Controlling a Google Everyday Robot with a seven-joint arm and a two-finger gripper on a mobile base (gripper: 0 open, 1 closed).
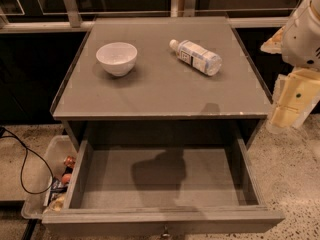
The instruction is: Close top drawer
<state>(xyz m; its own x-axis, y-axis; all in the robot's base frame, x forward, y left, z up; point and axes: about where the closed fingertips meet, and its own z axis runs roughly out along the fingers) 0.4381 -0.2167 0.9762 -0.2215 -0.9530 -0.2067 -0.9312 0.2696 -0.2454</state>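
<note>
- dark glass panels and a pale rail run along the back, and a speckled stone floor (295,184) spreads out below on the right.
- a grey bench (160,91) fills the middle of the view, seen from the front and above.
- on the bench stands a white bowl (116,58), upright, left of centre and toward the back.
- a clear plastic bottle (196,56) lies on its side right of centre, its white cap pointing back and to the left; bowl and bottle are well apart.
- the top drawer (160,216) sits directly under the bench top and is pulled far out toward the camera, so its front reaches the bottom edge of the view.
- a small round knob (164,231) just shows at the centre of that front.
- the drawer's plain grey floor is in full view, with a soft dark shadow across its middle.
- the arm (305,29) comes in from the right edge, with a bulky white segment high up beside the bench's right side and a cream-coloured part hanging below it.
- the gripper (285,115) is at the lower end of that cream part, angled down and a little to the left, just off the bench's front right corner.
- it is above the floor, to the right of the drawer's back end and well apart from the drawer's front and knob.
- whether the gripper is open or closed cannot be told, and nothing can be seen in its hold.
- a clear plastic bin (37,184) rests on the floor at lower left, partly hidden behind the drawer's left side, with snack packets (64,174) inside.
- a black cable (22,169) loops over the floor at the far left.
</note>
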